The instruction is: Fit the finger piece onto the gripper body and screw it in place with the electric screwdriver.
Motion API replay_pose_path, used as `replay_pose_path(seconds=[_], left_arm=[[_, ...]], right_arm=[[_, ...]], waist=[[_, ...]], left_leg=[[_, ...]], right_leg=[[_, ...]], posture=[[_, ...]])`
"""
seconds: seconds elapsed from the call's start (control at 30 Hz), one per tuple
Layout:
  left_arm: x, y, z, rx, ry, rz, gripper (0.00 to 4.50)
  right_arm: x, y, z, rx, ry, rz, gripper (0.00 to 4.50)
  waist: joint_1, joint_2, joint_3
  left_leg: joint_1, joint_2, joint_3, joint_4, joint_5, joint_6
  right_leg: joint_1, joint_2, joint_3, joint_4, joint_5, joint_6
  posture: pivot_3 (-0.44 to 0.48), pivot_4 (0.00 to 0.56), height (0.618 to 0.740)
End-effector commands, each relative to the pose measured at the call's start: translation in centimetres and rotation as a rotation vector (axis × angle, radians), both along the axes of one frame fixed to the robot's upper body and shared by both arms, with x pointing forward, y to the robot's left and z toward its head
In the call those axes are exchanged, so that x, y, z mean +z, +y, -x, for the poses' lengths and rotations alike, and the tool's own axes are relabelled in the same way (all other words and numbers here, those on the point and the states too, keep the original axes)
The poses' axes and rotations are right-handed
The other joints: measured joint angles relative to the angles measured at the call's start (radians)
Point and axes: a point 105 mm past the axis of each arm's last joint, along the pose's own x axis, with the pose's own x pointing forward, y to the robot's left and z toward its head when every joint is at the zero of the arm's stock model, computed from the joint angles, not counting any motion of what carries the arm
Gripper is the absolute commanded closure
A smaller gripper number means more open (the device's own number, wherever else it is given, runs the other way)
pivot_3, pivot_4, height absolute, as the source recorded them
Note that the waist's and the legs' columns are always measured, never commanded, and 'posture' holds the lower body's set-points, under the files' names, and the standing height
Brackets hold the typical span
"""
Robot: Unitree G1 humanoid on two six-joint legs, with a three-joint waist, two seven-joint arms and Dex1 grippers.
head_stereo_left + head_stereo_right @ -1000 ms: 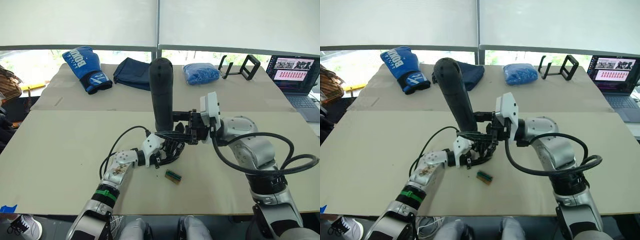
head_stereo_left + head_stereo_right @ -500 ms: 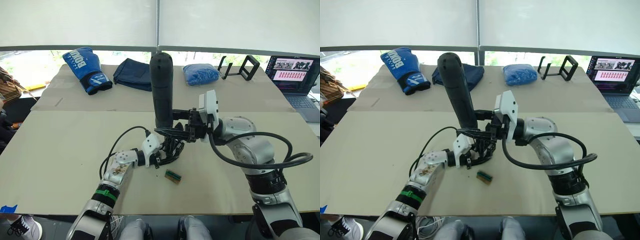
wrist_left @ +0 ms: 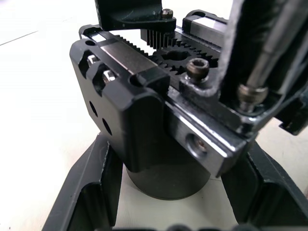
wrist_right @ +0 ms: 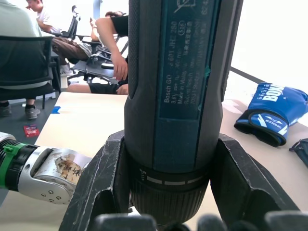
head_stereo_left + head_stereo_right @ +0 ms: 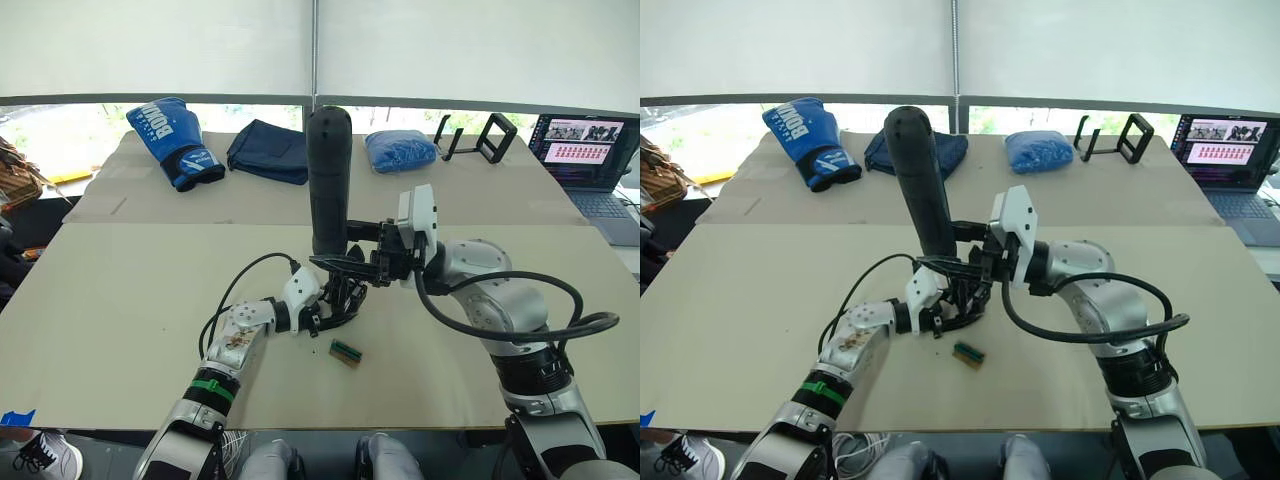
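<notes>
Near the middle of a cardboard-covered table [image 5: 120,290], the left gripper [image 5: 335,300] has its two black fingers [image 3: 91,192] clamped on either side of the gripper body [image 3: 159,139], steadying its dark cylindrical base on the tabletop, probably so it cannot turn under the driver; the right gripper [image 5: 375,262] comes in from three o'clock with its fingers [image 4: 103,178] closed around the electric screwdriver [image 5: 328,185], held nearly upright with its rounded end at twelve o'clock and its tip down over the body, evidently to line the bit up with a screw.

The finger piece cannot be picked out with certainty; a black part [image 3: 130,14] stands at the far side of the mechanism, but whether it is that piece I cannot tell.

The left wrist view reveals what the head views cannot: a toothed rack and small gear, a socket-head screw [image 3: 197,70], and the thin metal bit [image 3: 269,53] coming down beside it, its end at a second fastener; the right wrist view shows the driver's printed label and seated people in the background.

The head views give the wider setting: a blue boxing glove [image 5: 172,138] at eleven o'clock, a laptop [image 5: 590,150] at two o'clock, and a small green object [image 5: 346,352] lying loose at six o'clock of the grippers.
</notes>
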Motion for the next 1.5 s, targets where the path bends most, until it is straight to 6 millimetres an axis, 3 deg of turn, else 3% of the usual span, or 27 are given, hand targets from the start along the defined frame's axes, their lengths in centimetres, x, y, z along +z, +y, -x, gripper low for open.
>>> replay_pose_path(seconds=[0.03,0.8,1.13,1.5], left_arm=[[-0.2,-0.5,0.7,-0.042,0.019,0.007,2.20],[0.2,-0.6,0.6,-0.042,0.000,0.018,2.20],[0.1,-0.6,0.6,-0.045,0.001,0.013,2.20],[0.0,-0.6,0.6,-0.040,-0.003,0.011,2.20]], right_arm=[[-3.8,-1.5,-2.3,-0.171,0.100,0.119,2.59],[-3.4,0.4,0.7,-0.010,-0.007,0.151,2.59],[-3.4,0.1,0.3,-0.037,0.008,0.131,2.59],[0.1,-0.9,-0.6,-0.039,-0.005,0.042,2.59]], waist=[[0.000,0.000,-0.001],[0.003,0.000,-0.001],[0.007,0.000,-0.001],[0.006,-0.001,-0.001]], left_leg=[[0.000,0.000,0.000,-0.001,0.000,0.000],[0.000,0.000,0.000,-0.003,0.000,0.000],[0.000,0.000,0.000,-0.003,0.000,0.000],[-0.003,0.000,0.000,-0.003,0.000,0.000]], right_leg=[[0.000,0.000,0.000,0.000,0.000,0.000],[0.000,-0.001,-0.001,-0.001,0.000,0.000],[-0.001,-0.001,-0.001,-0.002,0.000,0.000],[-0.002,-0.001,-0.002,-0.003,0.000,0.000]], posture=[[0.000,0.150,0.740],[0.000,0.150,0.740],[0.000,0.150,0.740],[0.000,0.150,0.740]])
